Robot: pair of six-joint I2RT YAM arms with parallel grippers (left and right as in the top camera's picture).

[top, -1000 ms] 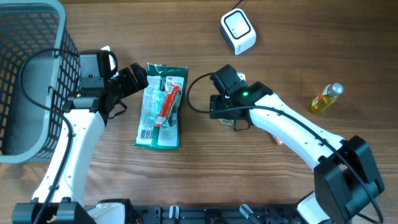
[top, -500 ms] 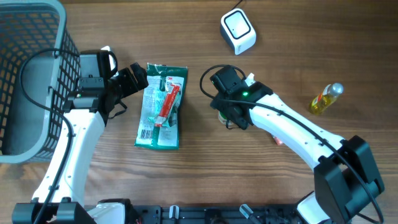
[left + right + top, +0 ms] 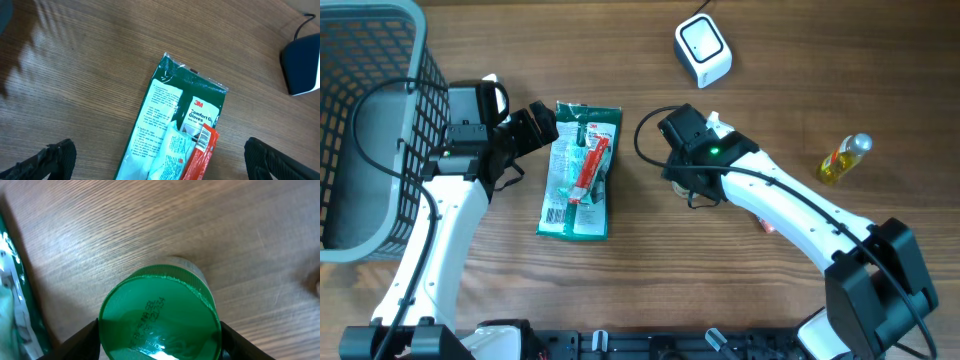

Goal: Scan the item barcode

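A jar with a green lid stands upright on the wood, seen from above in the right wrist view. My right gripper straddles it, one black finger against each side of the lid; overhead, the gripper covers the jar. The white barcode scanner sits at the back of the table, apart from both arms. My left gripper hovers open over the top edge of a green glove packet, and its fingers hold nothing.
A grey mesh basket fills the left side. A small yellow bottle stands at the right. The glove packet lies between the arms, and the scanner's corner shows in the left wrist view.
My right gripper has shifted slightly and its fingers have closed in on the green-lidded jar. The left arm and the packet have not moved.
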